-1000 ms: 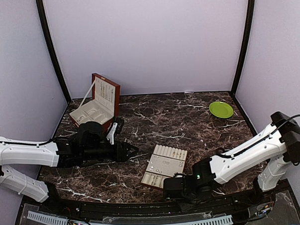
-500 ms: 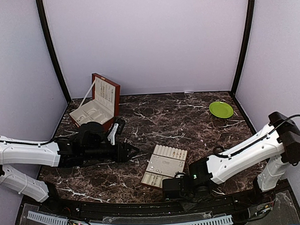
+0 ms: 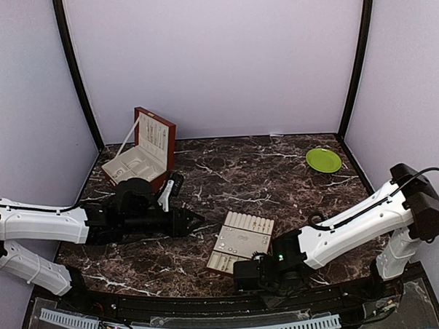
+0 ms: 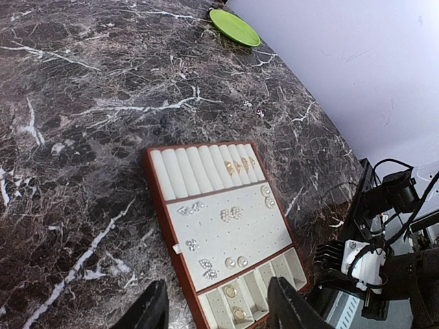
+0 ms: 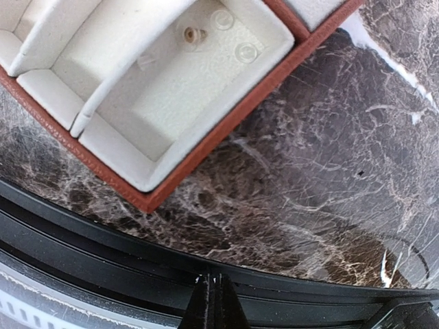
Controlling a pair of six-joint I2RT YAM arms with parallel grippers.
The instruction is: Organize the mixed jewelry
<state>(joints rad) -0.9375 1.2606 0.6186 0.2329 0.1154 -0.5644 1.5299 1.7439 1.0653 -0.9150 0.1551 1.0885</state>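
Observation:
The cream slotted tray (image 3: 245,223) with a red-brown rim lies near the table's front middle. In the left wrist view the tray (image 4: 156,205) holds the mixed jewelry: silvery pieces (image 4: 232,214), pearl studs (image 4: 236,262) and gold rings (image 4: 231,291). Two tiny pale specks (image 4: 259,112) lie loose on the marble beyond it. My left gripper (image 3: 189,222) is open and empty, left of the tray; it also shows in the left wrist view (image 4: 216,315). My right gripper (image 3: 242,274) is shut at the tray's near corner, over the table's front edge (image 5: 214,301). A small stud (image 5: 192,33) lies in a corner compartment.
An open red-brown wooden box (image 3: 142,150) stands at the back left. A green plate (image 3: 323,160) sits at the back right, also seen in the left wrist view (image 4: 234,27). A black rail (image 5: 137,233) runs along the table's front edge.
My right gripper has moved a little to the left along the front edge, toward the tray's near corner. The left arm has barely moved.

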